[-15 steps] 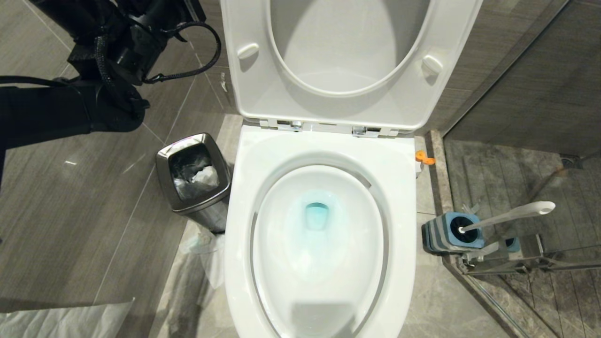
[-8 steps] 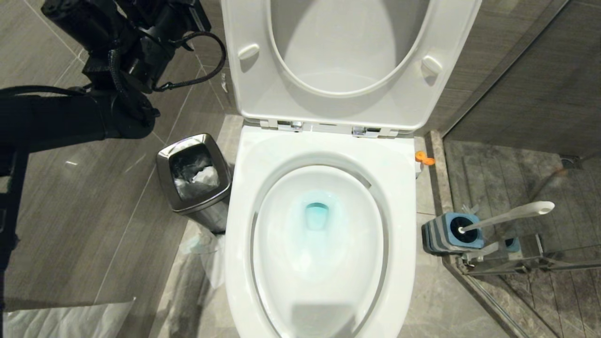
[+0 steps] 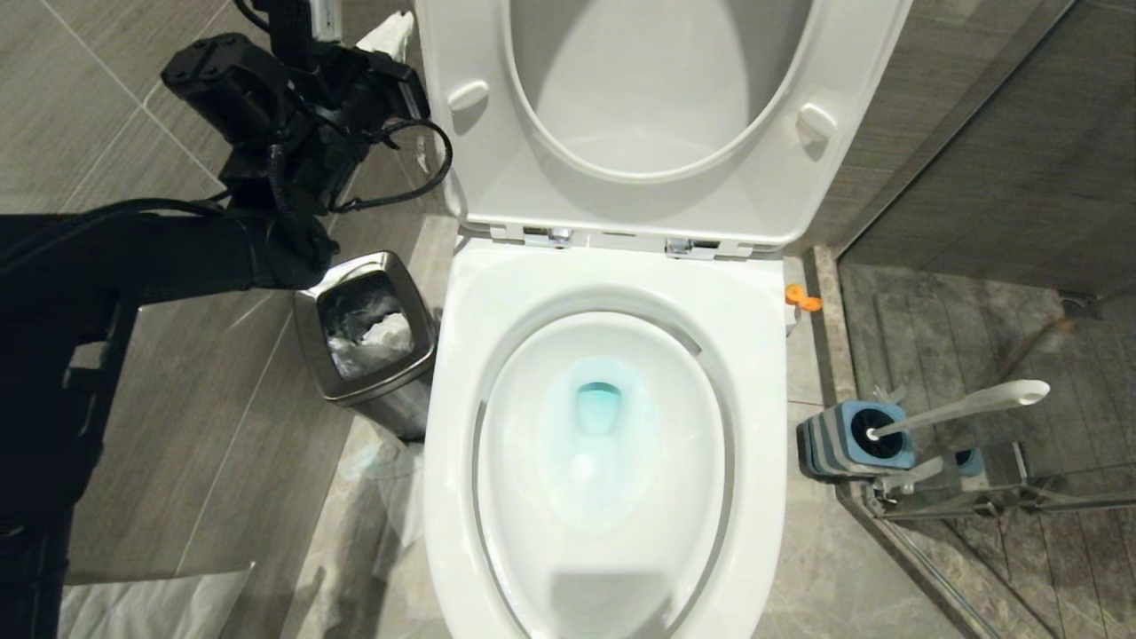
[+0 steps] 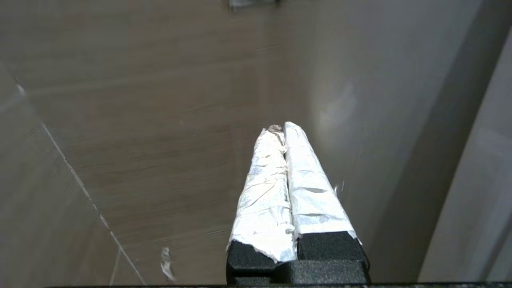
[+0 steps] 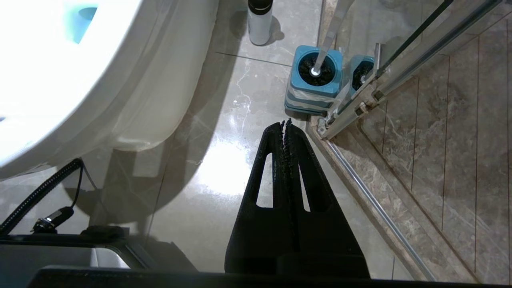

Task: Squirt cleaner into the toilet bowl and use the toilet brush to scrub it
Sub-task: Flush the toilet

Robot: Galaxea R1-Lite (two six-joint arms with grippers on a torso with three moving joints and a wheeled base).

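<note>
The toilet bowl (image 3: 603, 266) stands open, seat and lid raised, with teal-blue liquid pooled in its basin. Right of the rim the cleaner shows only its orange nozzle (image 3: 803, 300); the right wrist view shows its white body (image 5: 260, 24) standing on the floor. The toilet brush (image 3: 963, 406) leans in its blue-and-grey holder (image 3: 852, 439) on the floor to the right. My left gripper (image 3: 389, 34), its fingers wrapped in white, is shut and empty beside the raised seat, facing brown tile (image 4: 283, 127). My right gripper (image 5: 285, 122) hangs shut and empty over the floor, short of the holder (image 5: 316, 76).
A small steel bin (image 3: 366, 333) with a dark liner stands left of the bowl, under my left forearm. A glass shower screen with a metal track (image 3: 941, 497) runs close behind the brush holder. White plastic sheeting (image 3: 151, 603) lies on the floor at the lower left.
My left arm has swung further into view, towards the raised seat, and its white-wrapped fingers now show. Bowl, brush and bin have not moved.
</note>
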